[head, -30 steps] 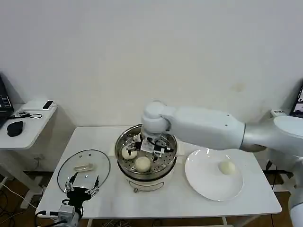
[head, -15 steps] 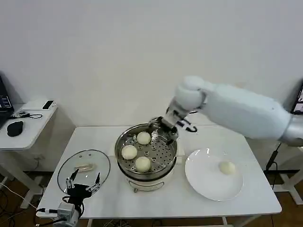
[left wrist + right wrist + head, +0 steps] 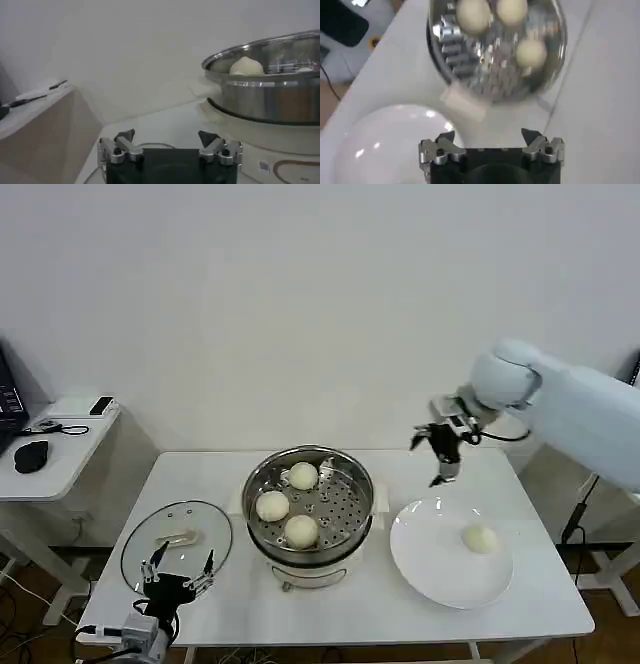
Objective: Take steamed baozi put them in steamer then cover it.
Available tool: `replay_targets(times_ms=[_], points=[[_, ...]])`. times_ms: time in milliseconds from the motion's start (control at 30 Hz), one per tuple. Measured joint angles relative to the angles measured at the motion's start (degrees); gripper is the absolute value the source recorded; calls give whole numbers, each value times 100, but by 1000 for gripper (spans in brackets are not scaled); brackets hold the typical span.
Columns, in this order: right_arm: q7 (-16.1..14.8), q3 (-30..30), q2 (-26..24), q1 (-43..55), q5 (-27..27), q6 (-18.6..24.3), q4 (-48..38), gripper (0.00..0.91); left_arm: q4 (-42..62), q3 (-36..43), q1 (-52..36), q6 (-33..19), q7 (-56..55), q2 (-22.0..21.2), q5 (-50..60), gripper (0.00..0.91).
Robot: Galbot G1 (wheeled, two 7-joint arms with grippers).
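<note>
Head view: shiny perforated round steamer (image 3: 352, 509)

No words, brand names, numbers or signs are showing legibly anywhere. A small sticker (image 3: 263, 165) is sitting on the white base under the steamer (image 3: 270, 82), just below its steel wall, but whatever is printed on it is too small and blurred to read.

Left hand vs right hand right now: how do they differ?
The left hand is held at the table's near edge, well above the glass lid; the right hand hangs high between the steamer and the plate. Both are open and empty.
</note>
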Motion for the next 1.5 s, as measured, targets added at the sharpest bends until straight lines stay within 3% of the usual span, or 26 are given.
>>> replay_targets(times_ms=[500, 1500], points=[[-74, 634, -239, -1249, -921, -291, -549, 907, 79, -7, 97, -10, -23, -58, 68, 907], [168, 1440, 246, -2852, -2315, -33, -1563, 907, 448, -58, -43, -17, 19, 16, 100, 907]])
